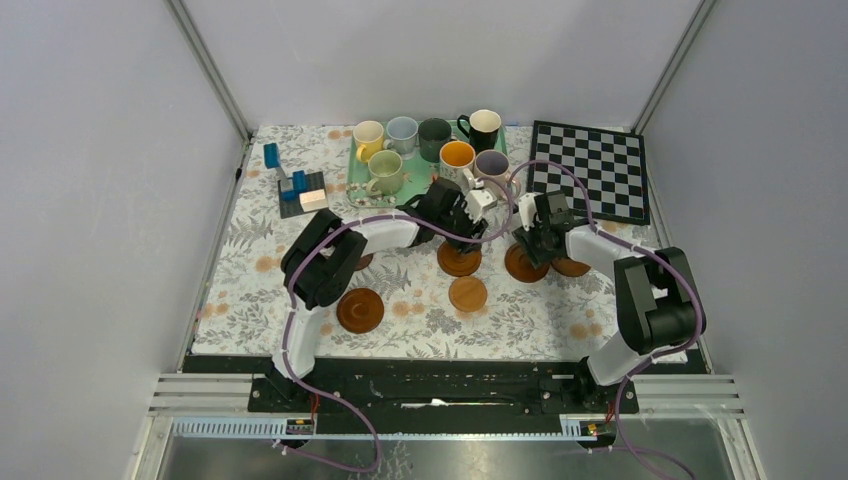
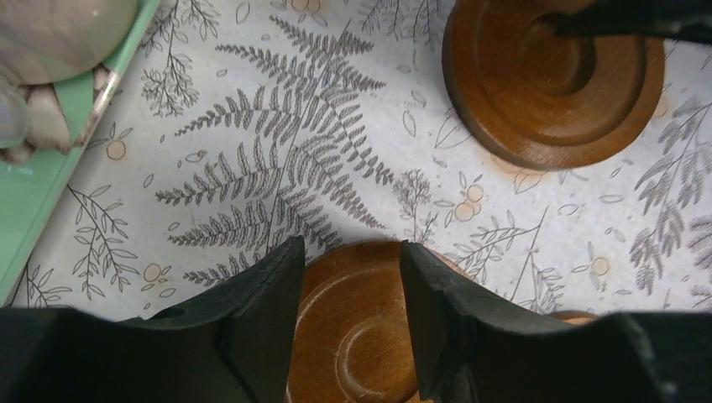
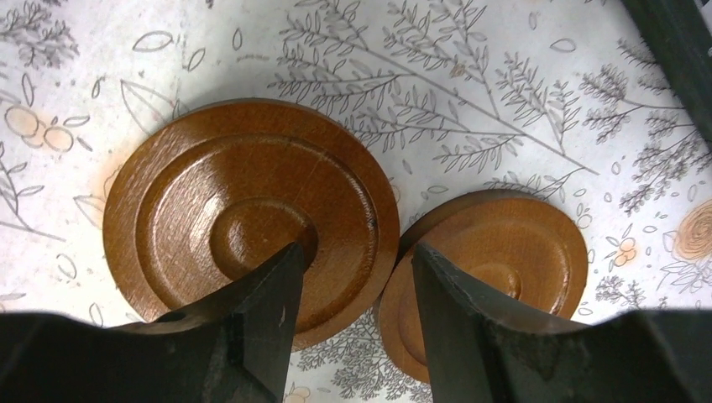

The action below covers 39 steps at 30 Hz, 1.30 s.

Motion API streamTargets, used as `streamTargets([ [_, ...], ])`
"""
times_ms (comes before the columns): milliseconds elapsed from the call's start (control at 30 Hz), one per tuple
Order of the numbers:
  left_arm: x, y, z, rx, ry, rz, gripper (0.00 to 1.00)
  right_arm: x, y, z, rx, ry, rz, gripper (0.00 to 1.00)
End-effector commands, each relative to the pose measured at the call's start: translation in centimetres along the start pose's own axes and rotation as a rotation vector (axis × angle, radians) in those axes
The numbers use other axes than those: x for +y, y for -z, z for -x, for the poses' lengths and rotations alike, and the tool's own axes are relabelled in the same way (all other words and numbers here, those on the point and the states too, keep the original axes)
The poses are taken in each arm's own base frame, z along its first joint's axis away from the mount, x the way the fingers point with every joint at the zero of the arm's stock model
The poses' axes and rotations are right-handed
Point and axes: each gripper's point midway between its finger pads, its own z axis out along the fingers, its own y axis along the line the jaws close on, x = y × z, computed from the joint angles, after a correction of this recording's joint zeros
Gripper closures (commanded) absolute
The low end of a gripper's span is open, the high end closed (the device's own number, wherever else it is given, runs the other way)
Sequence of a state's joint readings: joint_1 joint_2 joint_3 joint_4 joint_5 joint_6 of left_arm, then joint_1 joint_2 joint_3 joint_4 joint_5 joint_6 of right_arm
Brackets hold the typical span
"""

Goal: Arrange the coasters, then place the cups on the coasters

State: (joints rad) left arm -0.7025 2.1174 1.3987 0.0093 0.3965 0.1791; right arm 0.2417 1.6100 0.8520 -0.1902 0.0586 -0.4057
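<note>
Several brown coasters lie on the fern-print cloth; the cups, among them a yellow cup and a black cup, stand on the green tray at the back. My left gripper hangs open just over one coaster, which shows between its fingers and runs under both. My right gripper is open above two touching coasters: a larger one under its left finger, a smaller one under its right.
More coasters lie nearer the front. A checkerboard sits at the back right and blue and white blocks at the back left. The two grippers are close together mid-table.
</note>
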Motion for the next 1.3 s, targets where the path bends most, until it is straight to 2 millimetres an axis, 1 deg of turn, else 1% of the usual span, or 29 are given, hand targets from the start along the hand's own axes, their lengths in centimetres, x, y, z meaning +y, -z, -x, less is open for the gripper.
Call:
streamTargets([
  [0, 0.5, 1.3, 5.4, -0.13, 0.005, 0.006, 0.49, 0.6, 1.7, -0.3, 0.004, 0.013, 0.055, 0.41],
  [67, 0.7, 2.6, 6.5, -0.153, 0.004, 0.008, 0.46, 0.2, 2.4, 0.5, -0.035, 0.009, 0.04, 0.41],
  [100, 0.9, 3.3, 6.8, -0.162, 0.004, 0.01, 0.45, 0.5, 2.8, 0.8, -0.055, 0.009, 0.056, 0.41],
  [167, 0.6, 4.9, 7.5, -0.183, -0.018, -0.001, 0.42, 0.8, 3.7, 0.8, -0.083, 0.011, 0.099, 0.4],
  [200, 0.2, 6.0, 8.0, -0.198, -0.038, -0.01, 0.4, 1.0, 4.1, 0.8, -0.1, 0.019, 0.121, 0.39],
  [233, 0.0, 6.6, 7.8, -0.2, -0.052, -0.023, 0.38, 1.3, 4.5, 0.7, -0.111, 0.041, 0.14, 0.39],
  [300, -0.5, 7.6, 6.8, -0.181, -0.074, -0.049, 0.35, 2.2, 5.1, 0.0, -0.123, 0.099, 0.18, 0.39],
  [333, -0.6, 7.9, 5.9, -0.159, -0.077, -0.061, 0.33, 2.7, 5.2, -0.9, -0.111, 0.127, 0.202, 0.39],
  [467, -0.6, 9.0, 2.5, -0.102, -0.072, -0.104, 0.31, 3.2, 5.1, -3.0, -0.058, 0.189, 0.221, 0.4],
  [500, -0.7, 9.2, 1.4, -0.08, -0.087, -0.111, 0.31, 3.2, 5.0, -3.3, -0.047, 0.195, 0.225, 0.41],
  [533, -0.8, 9.4, 0.7, -0.067, -0.111, -0.115, 0.31, 3.2, 4.8, -3.5, -0.04, 0.196, 0.226, 0.42],
  [633, -1.0, 9.5, -1.2, -0.03, -0.161, -0.125, 0.31, 3.5, 4.1, -4.1, -0.01, 0.186, 0.232, 0.45],
  [700, -0.9, 9.3, -2.2, -0.003, -0.18, -0.122, 0.32, 3.4, 3.5, -4.4, 0.009, 0.182, 0.227, 0.46],
  [833, -0.1, 8.5, -3.4, 0.029, -0.219, -0.11, 0.35, 3.2, 2.3, -4.1, 0.014, 0.175, 0.219, 0.47],
  [1067, 0.7, 7.4, -4.3, 0.061, -0.289, -0.115, 0.39, 3.2, 0.9, -2.7, 0.004, 0.155, 0.214, 0.49],
  [1267, 0.5, 7.1, -5.0, 0.08, -0.311, -0.143, 0.4, 3.5, 0.6, -2.4, 0.0, 0.151, 0.225, 0.49],
])
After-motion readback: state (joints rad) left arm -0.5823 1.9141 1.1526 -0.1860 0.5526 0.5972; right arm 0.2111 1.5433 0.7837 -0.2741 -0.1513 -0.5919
